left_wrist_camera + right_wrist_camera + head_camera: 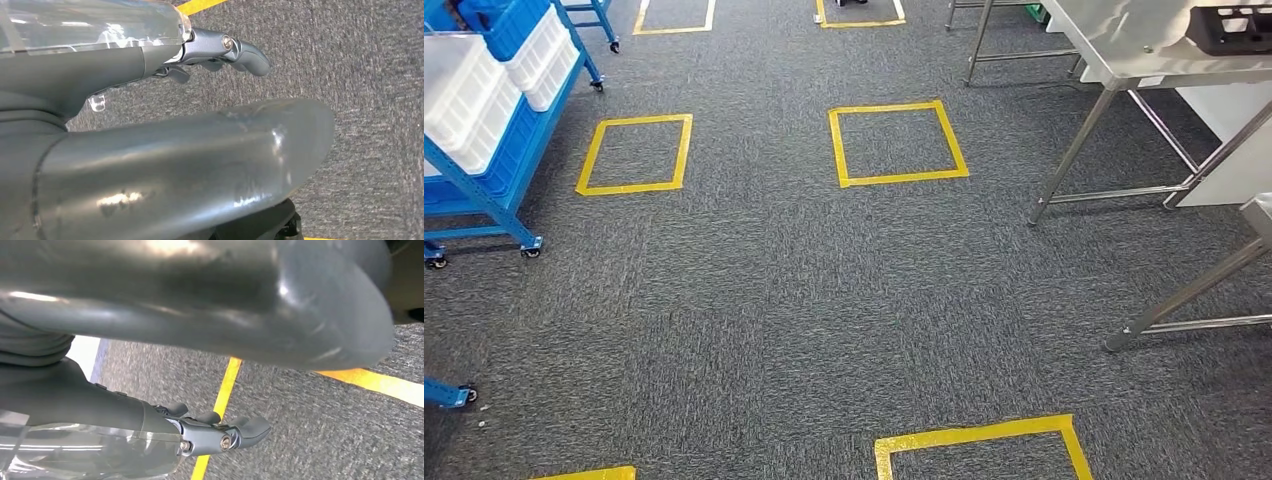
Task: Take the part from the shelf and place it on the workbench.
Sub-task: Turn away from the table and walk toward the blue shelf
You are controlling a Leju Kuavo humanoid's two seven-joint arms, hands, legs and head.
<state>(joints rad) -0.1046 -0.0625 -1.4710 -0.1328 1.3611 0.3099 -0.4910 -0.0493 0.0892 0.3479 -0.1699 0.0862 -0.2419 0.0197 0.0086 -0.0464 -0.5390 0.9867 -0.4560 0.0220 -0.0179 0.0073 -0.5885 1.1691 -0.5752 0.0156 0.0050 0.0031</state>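
- On the blue shelf point(484, 190) at the left of our head view sit white bins point(469, 105); the part we want would be in or near them, though we cannot make out any part there.
- At the far right stands the steel workbench point(1124, 45), carrying a black tray-like object point(1234, 28) on its top; that is where the part should end up.
- Between the two lies grey carpet point(774, 290) marked with yellow tape squares point(897, 143) (likely standing spots for us).
- Our left hand point(220, 50) hangs over the carpet, fingers loosely extended and apart, holding nothing.
- Our right hand point(220, 432) hangs likewise, fingers spread and empty, above a yellow tape line point(222, 395).
- We judge the task barely begun: both arms hang free because we are walking, and the shelf comes first.
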